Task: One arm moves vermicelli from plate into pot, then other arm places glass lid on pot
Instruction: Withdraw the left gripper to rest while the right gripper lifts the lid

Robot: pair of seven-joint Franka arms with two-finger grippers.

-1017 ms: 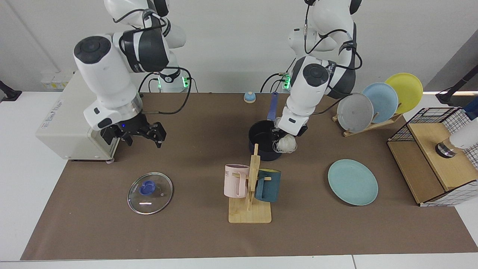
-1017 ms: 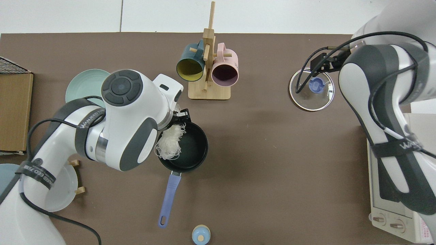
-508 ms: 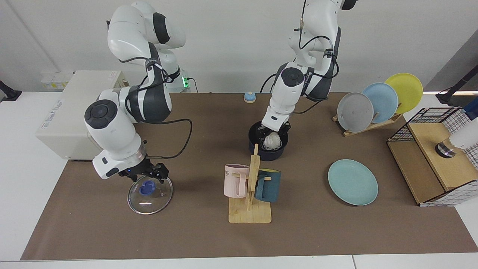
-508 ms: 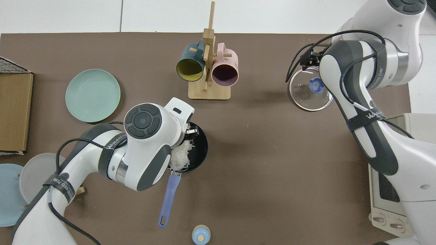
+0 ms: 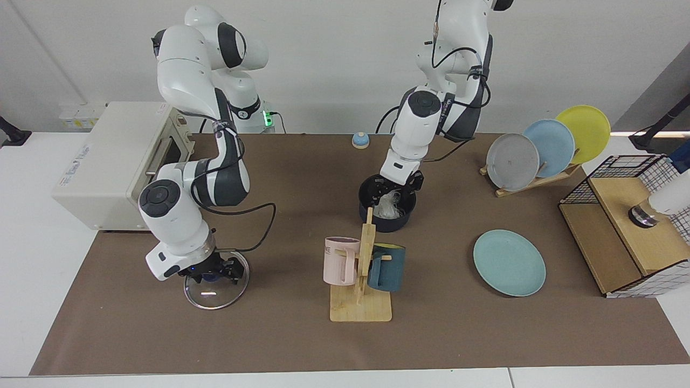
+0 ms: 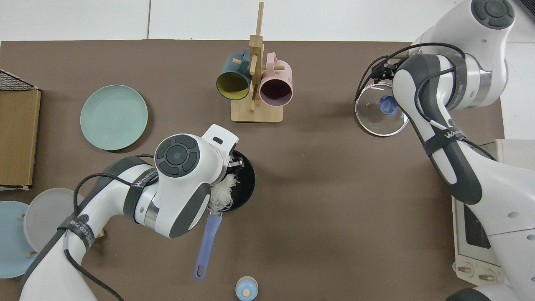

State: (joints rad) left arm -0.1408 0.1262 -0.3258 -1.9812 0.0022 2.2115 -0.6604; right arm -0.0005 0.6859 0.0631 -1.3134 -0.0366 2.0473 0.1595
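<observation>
Your left end effector [image 5: 398,187] hangs in the pot [image 5: 386,209] mouth, fingers parted, vermicelli [image 5: 389,203] loose beneath; the teal plate [image 5: 509,262] at the pot's 4 o'clock sits bare. Your right end effector [image 5: 211,271] straddles the glass lid [image 5: 215,288] knob; grip state I cannot tell. Next: clear left, then carry the lid over

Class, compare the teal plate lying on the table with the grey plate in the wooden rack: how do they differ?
The teal plate lies flat on the brown mat; the grey plate stands tilted in the wooden rack. The teal plate sits alone; the grey plate has neighbours behind. Both are round, plain and bare.
</observation>
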